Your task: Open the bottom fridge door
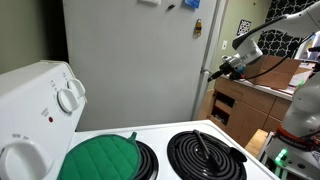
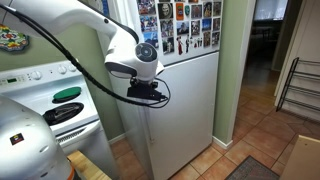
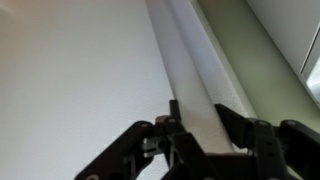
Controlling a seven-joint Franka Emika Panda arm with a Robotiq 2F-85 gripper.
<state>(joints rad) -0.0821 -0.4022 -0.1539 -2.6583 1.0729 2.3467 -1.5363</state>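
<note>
Reaching gripper (image 3: 199, 126), fingers (image 3: 228, 124) astride bottom fridge door (image 3: 185, 60) edge

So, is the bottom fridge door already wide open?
No, the bottom fridge door lines up with the door above, claw at its edge.

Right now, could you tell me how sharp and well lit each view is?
Wrist view: soft, low-contrast, the bottom fridge door washed pale, end effector dark. In an exterior view, the stove knob is blurred; in an exterior view, that door is evenly lit.

Stove (image 2: 85, 135) flanks fridge (image 1: 130, 60) side; wooden cabinet (image 1: 235, 103) near pincer (image 1: 210, 73); floor (image 2: 255, 135) before bottom fridge door (image 2: 190, 110) free.
</note>
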